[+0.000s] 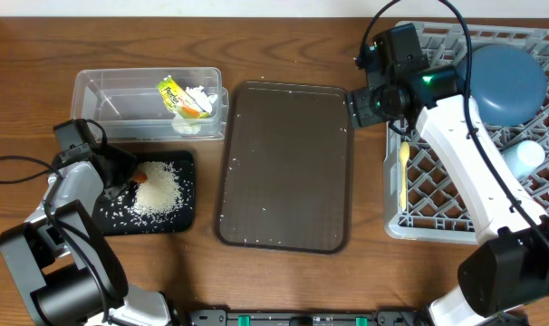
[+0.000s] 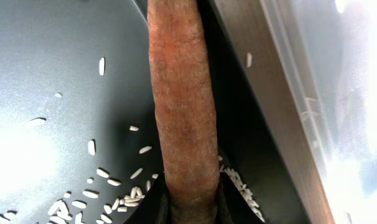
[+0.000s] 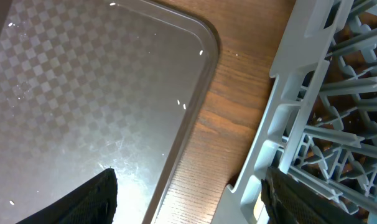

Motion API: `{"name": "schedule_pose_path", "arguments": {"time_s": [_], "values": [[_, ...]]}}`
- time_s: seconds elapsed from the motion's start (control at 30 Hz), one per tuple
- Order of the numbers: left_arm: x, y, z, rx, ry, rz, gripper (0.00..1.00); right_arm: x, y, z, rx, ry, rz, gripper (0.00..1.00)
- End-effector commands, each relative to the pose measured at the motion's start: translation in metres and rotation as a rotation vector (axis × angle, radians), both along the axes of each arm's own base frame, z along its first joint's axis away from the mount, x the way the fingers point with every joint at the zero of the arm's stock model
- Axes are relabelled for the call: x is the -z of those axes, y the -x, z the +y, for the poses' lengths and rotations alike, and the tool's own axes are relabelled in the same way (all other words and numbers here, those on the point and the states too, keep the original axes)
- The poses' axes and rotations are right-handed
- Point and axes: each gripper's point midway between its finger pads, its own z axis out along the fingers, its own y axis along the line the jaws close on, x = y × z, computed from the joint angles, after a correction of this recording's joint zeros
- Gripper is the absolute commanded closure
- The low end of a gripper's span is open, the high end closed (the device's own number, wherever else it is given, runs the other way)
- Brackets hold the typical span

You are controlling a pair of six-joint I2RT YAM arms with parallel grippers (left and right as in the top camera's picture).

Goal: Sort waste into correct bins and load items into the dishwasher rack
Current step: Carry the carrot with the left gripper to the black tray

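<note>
My left gripper (image 1: 127,184) is shut on the small orange carrot (image 1: 140,174) just above the shallow black tray (image 1: 186,163). A pile of white rice (image 1: 157,192) lies in that tray. In the left wrist view the carrot (image 2: 182,112) runs up from the gripper (image 2: 190,208), with rice grains (image 2: 114,180) scattered below on the tray (image 2: 51,50). The clear tub (image 1: 102,100) holds the yellow-green wrapper (image 1: 173,94) and white tissue (image 1: 198,94). My right gripper (image 1: 361,104) is open and empty over the gap between the brown tray and the grey rack (image 1: 456,195); in its wrist view (image 3: 188,202) wood lies between the fingers, flanked by the tray's edge and the rack's edge.
The large brown serving tray (image 1: 288,167) lies mid-table with a few stray grains. In the rack sit a dark blue plate (image 1: 505,81), a pale yellow spoon (image 1: 403,172) at its left edge and a light blue cup (image 1: 528,156). The rack's edge (image 3: 282,124) is close beside the right fingers.
</note>
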Motion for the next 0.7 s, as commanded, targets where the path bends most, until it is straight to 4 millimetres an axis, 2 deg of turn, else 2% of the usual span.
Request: {"name": "schedule_pose_path", "arguments": {"time_s": [0.0, 0.23, 0.33, 0.57, 0.6, 0.67], "values": [[0.006, -0.004, -0.009, 0.045, 0.032, -0.018, 0.9, -0.01, -0.003, -0.005, 0.0, 0.008, -0.027, 0.27], [-0.004, -0.029, -0.025, 0.13, 0.028, -0.112, 0.85, -0.009, -0.001, -0.006, 0.0, 0.011, -0.019, 0.27], [-0.006, -0.034, -0.028, 0.147, 0.019, -0.127, 0.77, -0.008, 0.001, -0.006, 0.0, 0.013, -0.012, 0.27], [-0.005, -0.031, -0.029, 0.182, 0.008, -0.115, 0.76, -0.008, 0.001, -0.006, 0.0, 0.013, -0.012, 0.26], [-0.004, -0.029, -0.03, 0.193, 0.007, -0.105, 0.73, -0.008, 0.001, -0.006, 0.0, 0.013, -0.012, 0.25], [-0.001, -0.023, -0.032, 0.208, 0.01, -0.083, 0.62, -0.008, 0.001, -0.006, 0.0, 0.013, -0.012, 0.25]]}}
